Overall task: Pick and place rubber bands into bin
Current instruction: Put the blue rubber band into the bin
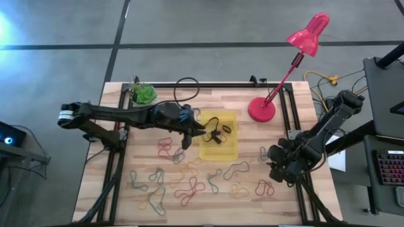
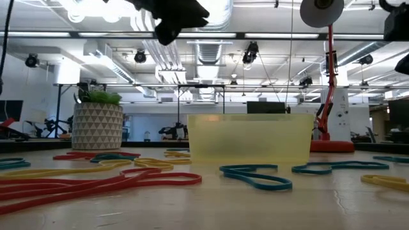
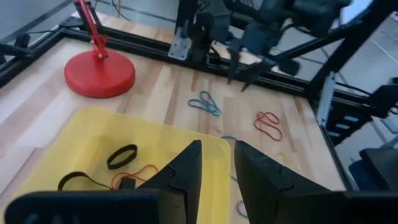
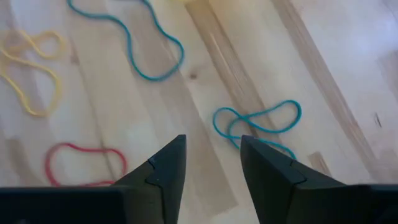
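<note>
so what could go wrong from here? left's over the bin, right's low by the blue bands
1. The left gripper hangs over the bin near its edge with nothing visible between the open fingers; the band may already have dropped, perhaps outside.
2. The right gripper sits open over a twisted blue band; closing may catch only one strand or miss.
3. Bands on the table overlap, so a pick could drag neighbours along.

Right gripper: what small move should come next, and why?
Probably lower the right gripper straight down onto the blue rubber band. Its fingers are open with nothing between them, and that band lies loose on the table just ahead of the tips, outside the bin.
</note>
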`<act>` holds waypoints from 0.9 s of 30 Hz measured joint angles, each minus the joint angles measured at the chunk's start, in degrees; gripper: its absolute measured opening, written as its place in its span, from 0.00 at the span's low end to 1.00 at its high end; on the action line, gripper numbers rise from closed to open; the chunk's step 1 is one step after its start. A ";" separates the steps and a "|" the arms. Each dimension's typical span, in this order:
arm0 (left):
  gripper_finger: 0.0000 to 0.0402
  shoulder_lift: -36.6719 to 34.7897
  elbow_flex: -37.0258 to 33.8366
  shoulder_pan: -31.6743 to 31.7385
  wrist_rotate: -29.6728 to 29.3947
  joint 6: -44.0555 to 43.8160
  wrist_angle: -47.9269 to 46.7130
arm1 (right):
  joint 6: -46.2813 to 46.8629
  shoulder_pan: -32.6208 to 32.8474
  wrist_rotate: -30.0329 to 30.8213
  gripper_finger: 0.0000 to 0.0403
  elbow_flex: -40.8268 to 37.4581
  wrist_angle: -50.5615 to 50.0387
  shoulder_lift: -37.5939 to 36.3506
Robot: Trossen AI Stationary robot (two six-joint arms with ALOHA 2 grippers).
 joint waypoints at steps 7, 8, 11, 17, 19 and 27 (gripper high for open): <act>0.20 -5.74 -4.92 -2.52 -0.99 -3.57 -0.92 | -0.64 -0.54 -0.62 0.45 -3.59 1.20 0.00; 0.20 -6.27 -5.69 -2.84 -1.49 -4.41 -0.81 | -0.70 -0.89 -1.31 0.46 -4.24 2.33 0.00; 0.20 -8.04 -8.42 -3.60 -3.66 -6.20 0.78 | -0.83 -2.37 -3.53 0.47 -6.10 4.73 0.00; 0.20 -9.60 -11.42 -4.03 -4.37 -7.59 6.04 | -0.13 -5.36 -4.05 0.47 -7.74 7.49 0.02; 0.20 -9.89 -11.72 -4.03 -4.37 -7.50 7.26 | -1.04 -5.94 -4.03 0.47 -7.81 8.37 0.02; 0.20 -10.06 -11.70 -4.03 -4.42 -5.62 10.28 | -1.92 -7.12 -3.83 0.47 -9.97 12.35 0.09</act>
